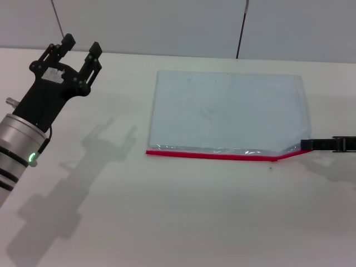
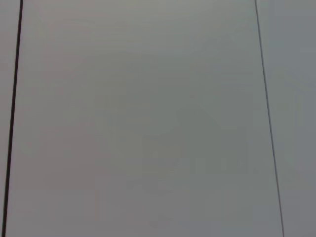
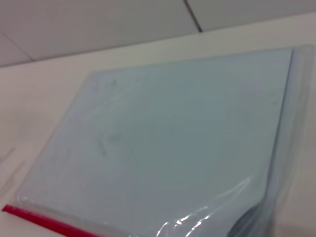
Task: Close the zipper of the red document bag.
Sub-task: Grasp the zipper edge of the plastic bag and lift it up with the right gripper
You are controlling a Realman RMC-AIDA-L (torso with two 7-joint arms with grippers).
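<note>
The red document bag (image 1: 228,111) lies flat on the white table, right of centre, translucent pale blue-grey. Its zipper (image 1: 211,155) is the red strip along the near long edge. The strip's right end bends up off the table to my right gripper (image 1: 305,146), which reaches in from the right edge and is shut on that end. The right wrist view looks across the bag (image 3: 173,143), with a short piece of the zipper (image 3: 39,220) at the corner; no fingers show there. My left gripper (image 1: 82,45) hangs open above the table's far left, well away from the bag.
The white table (image 1: 167,222) stretches in front of and to the left of the bag. A grey panelled wall (image 1: 167,22) runs behind the table's far edge. The left wrist view holds only wall panels (image 2: 148,118).
</note>
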